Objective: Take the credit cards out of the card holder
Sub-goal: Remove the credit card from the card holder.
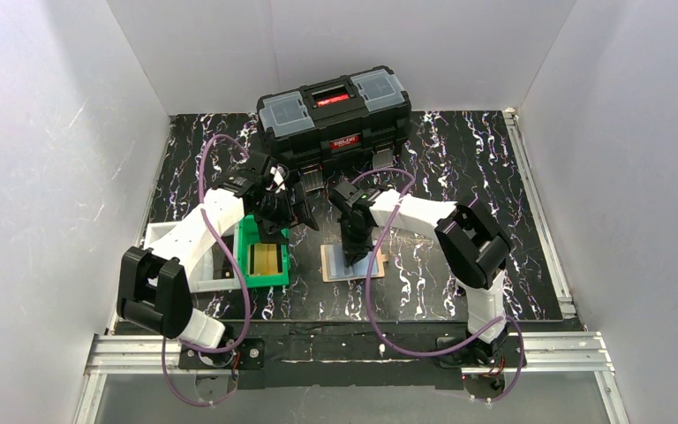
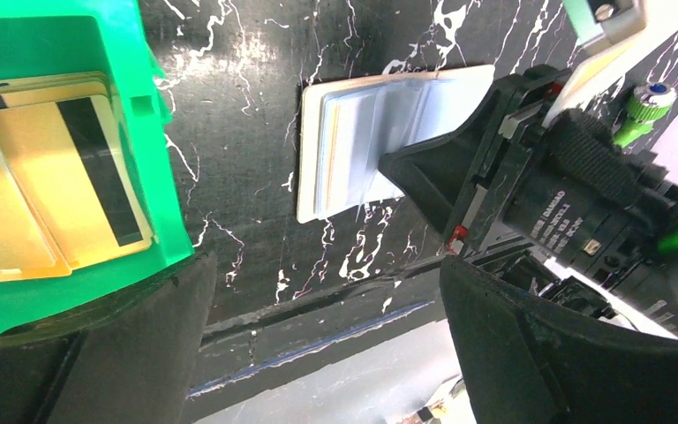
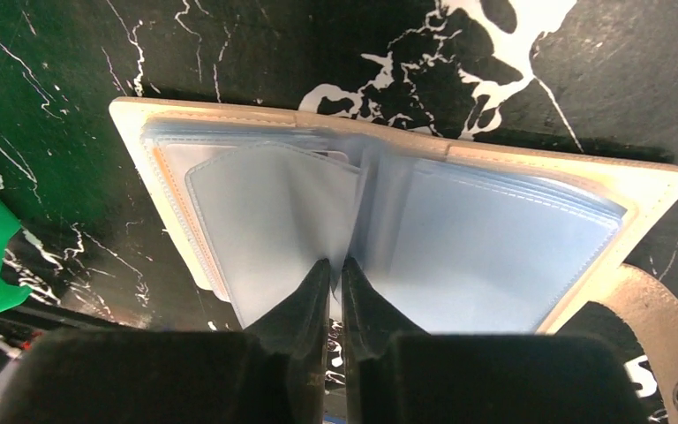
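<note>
The card holder (image 1: 336, 265) lies open and flat on the black marbled table, its tan rim (image 3: 640, 181) framing pale blue plastic sleeves (image 3: 494, 247). My right gripper (image 3: 336, 262) points down at the fold with its jaws nearly together, pinching one thin blue leaf that stands up from the middle. I cannot tell whether that leaf holds one of the credit cards; some lie clear of the sleeves, in the green bin. My left gripper (image 2: 325, 283) hangs wide open and holds nothing, left of the holder (image 2: 353, 141) and beside the green bin (image 2: 62, 296).
The green bin (image 1: 249, 258) holds yellow-tan credit cards with dark stripes (image 2: 53, 177). A white tray (image 1: 163, 237) sits left of it. A black toolbox (image 1: 335, 110) stands at the back centre. White walls close off three sides.
</note>
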Available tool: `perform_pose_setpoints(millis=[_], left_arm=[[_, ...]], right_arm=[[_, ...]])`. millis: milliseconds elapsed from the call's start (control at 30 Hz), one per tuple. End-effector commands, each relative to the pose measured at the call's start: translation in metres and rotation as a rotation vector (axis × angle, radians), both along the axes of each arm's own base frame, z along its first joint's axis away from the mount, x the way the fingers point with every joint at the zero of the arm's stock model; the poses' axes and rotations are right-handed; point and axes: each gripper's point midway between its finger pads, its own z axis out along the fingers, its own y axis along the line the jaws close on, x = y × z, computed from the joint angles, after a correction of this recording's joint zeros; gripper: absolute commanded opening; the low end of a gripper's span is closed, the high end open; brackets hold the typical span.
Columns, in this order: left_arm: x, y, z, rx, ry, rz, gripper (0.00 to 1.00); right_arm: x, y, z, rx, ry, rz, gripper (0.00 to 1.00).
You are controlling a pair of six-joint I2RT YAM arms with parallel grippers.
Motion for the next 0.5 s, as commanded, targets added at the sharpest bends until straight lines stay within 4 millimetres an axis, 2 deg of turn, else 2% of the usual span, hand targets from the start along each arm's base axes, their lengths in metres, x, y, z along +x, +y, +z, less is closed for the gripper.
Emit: perform_pose_setpoints(millis=[0, 67, 167, 267, 300, 400, 467], left_arm=[[-0.003, -0.011, 0.003, -0.007, 0.005, -0.031, 0.96], [-0.005, -0.018, -0.001, -0.013, 0.019, -0.051, 0.94], [-0.010, -0.034, -0.010, -0.026, 0.056, -0.096, 0.82], [-0.018, -0.061, -0.032, -0.055, 0.124, -0.148, 0.51], [-0.018, -0.066, -0.035, -0.062, 0.130, -0.160, 0.45], [-0.021, -0.082, -0.050, -0.068, 0.165, -0.207, 0.36], [-0.023, -0.089, -0.061, -0.067, 0.184, -0.226, 0.34]], right_arm=[[-0.011, -0.014, -0.029, -0.009, 0.062, -0.009, 0.13], [-0.011, -0.014, -0.030, 0.027, 0.072, -0.014, 0.11], [-0.013, -0.014, -0.032, 0.078, 0.100, -0.029, 0.10], [-0.015, -0.015, -0.036, 0.129, 0.129, -0.043, 0.08], [-0.015, -0.015, -0.037, 0.139, 0.132, -0.047, 0.08], [-0.015, -0.017, -0.039, 0.155, 0.147, -0.059, 0.08], [-0.015, -0.017, -0.039, 0.158, 0.147, -0.062, 0.07]])
